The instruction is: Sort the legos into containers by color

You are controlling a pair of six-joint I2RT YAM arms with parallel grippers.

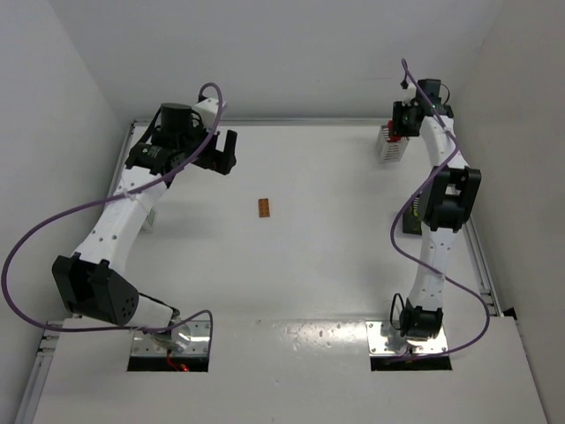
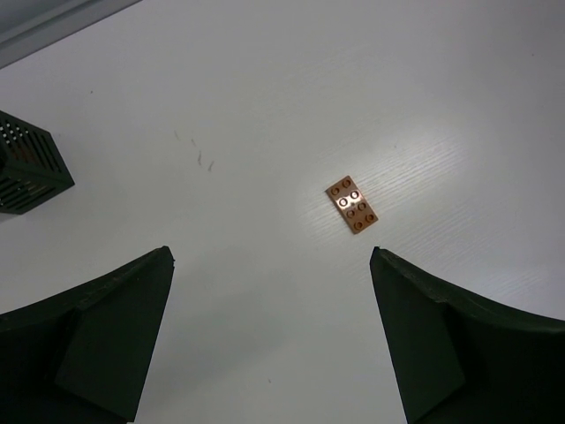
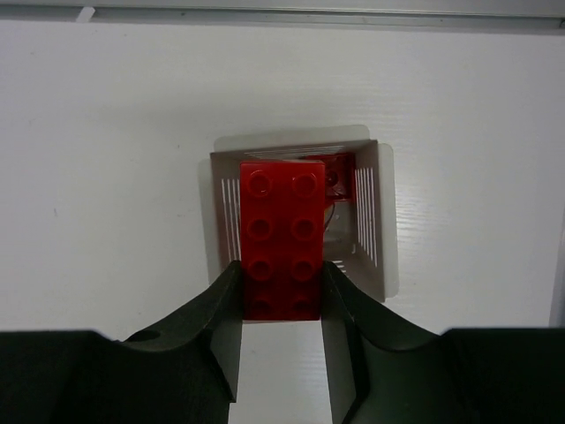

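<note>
R arm: right gripper [image 3: 281, 269] is clamped on a glossy red eight-stud plastic brick [image 3: 282, 221], pads on its two long sides near the rear end. The brick hangs over the mouth of a white square slatted basket [image 3: 372, 221] at the far right of the white table [image 1: 318, 265]; a second red piece [image 3: 339, 177] lies inside, so colour matches. I read this as the drop step; can't tell from the wrist cam whether the brick's front end is below the rim.

L arm: left gripper [image 2: 272, 256] is spread wide w/ nothing between the fingers, hovering above the table. A small orange-brown flat plastic plate [image 2: 353, 204] w/ eight studs lies alone mid-table, ahead and a bit right of the jaw centreline, skewed to it. A black mesh-sided basket [image 2: 26, 163] sits at the left edge of that view, well apart from the plate.

Handling, my est.: both pieces are rigid, light, hard plastic w/ smooth sides, so a bit slippery under the pads; no crush risk. The red brick is tall enough for a solid side pinch. The plate is the awkward one: very thin and flat on the table. I'd bring the fingers down to the surface, across its short width, wrist turned to match the skew; it may skid or flip if one pad lands first. The basket looks light and could shift if a finger catches its wall; release centred.
</note>
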